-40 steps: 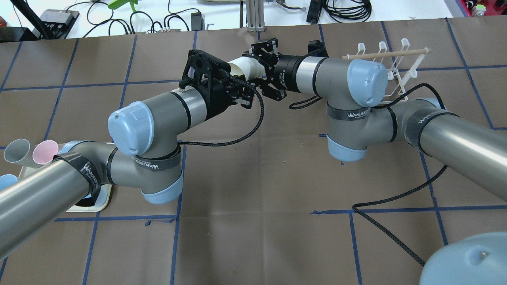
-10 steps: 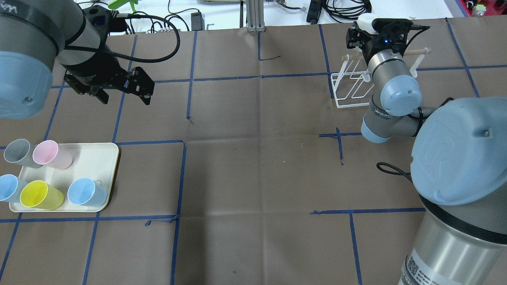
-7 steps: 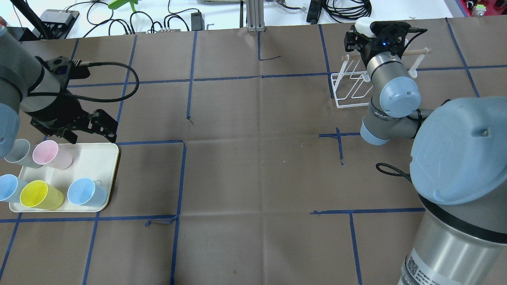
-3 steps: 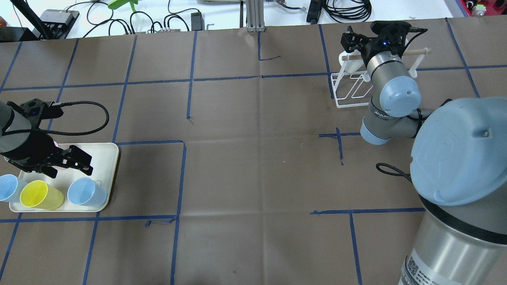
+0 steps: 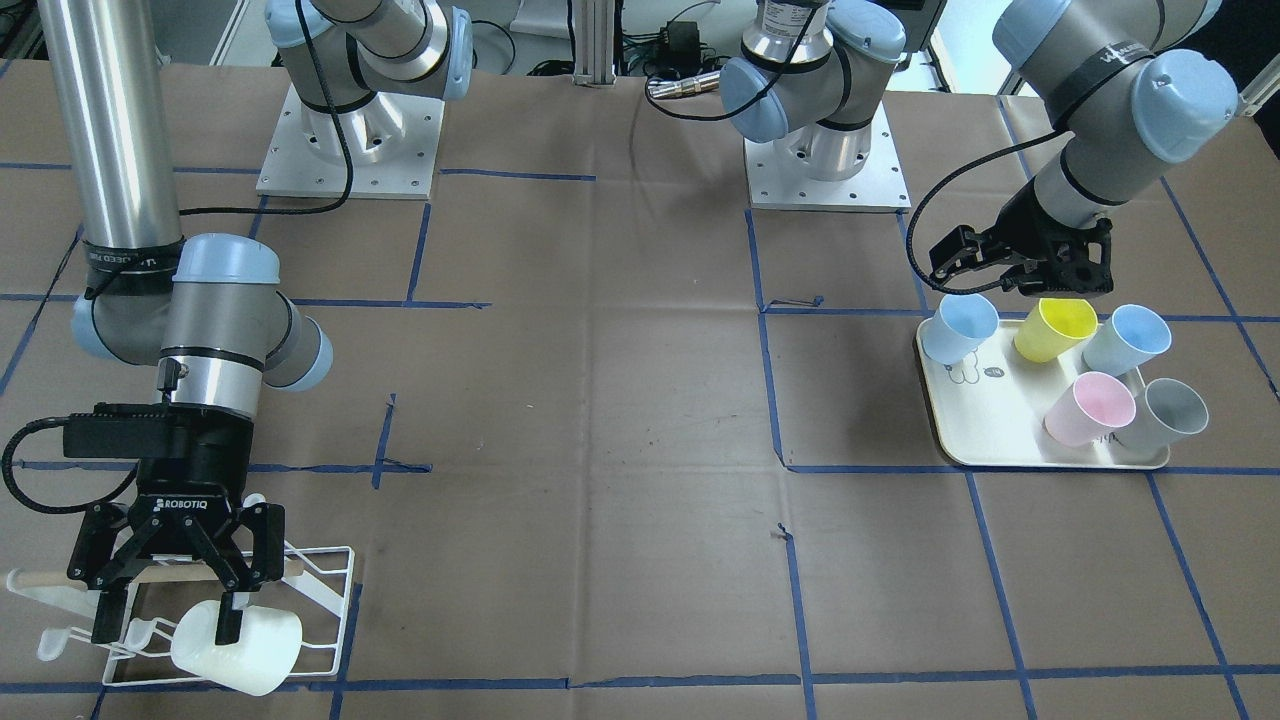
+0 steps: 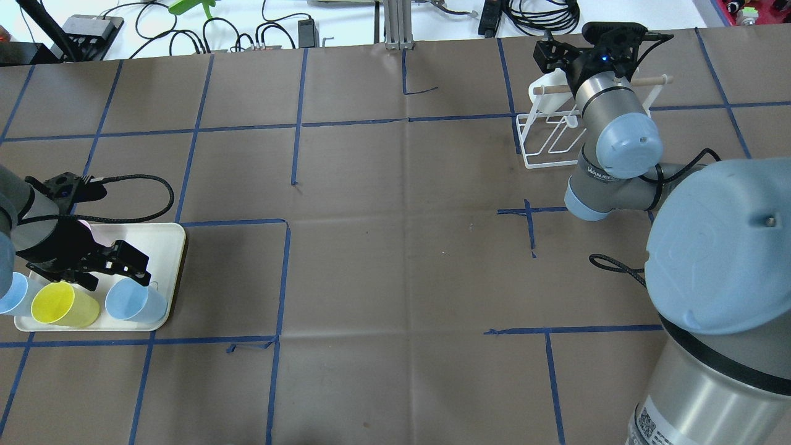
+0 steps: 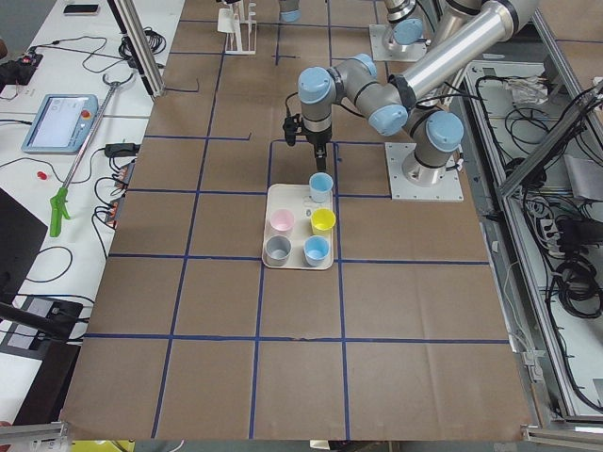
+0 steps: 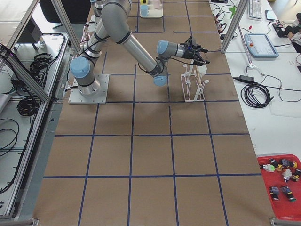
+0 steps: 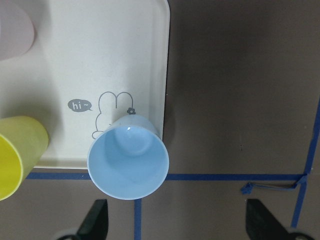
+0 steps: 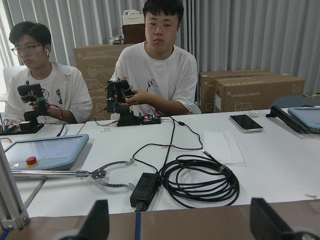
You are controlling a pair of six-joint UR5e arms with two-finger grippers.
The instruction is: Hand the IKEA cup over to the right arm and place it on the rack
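A white cup (image 5: 245,640) hangs tilted on the white wire rack (image 5: 320,600) with its wooden dowel, also in the overhead view (image 6: 544,93). My right gripper (image 5: 165,615) is open just above the cup, one finger at the cup's rim, gripping nothing; it shows overhead (image 6: 571,55). My left gripper (image 5: 1015,285) is open and empty, low over the cream tray (image 5: 990,420), just above a light blue cup (image 9: 128,162) at the tray's corner. Its fingertips (image 9: 97,220) stand wide of that cup.
The tray also holds a yellow cup (image 5: 1050,328), a second blue cup (image 5: 1125,338), a pink cup (image 5: 1088,408) and a grey cup (image 5: 1165,415). Two operators sit beyond the far table edge (image 10: 160,75). Cables lie on the white bench there.
My right gripper set the white cup on the rack, opened and let go. My left arm swung from the table's middle to the tray and lowered over the blue cup.
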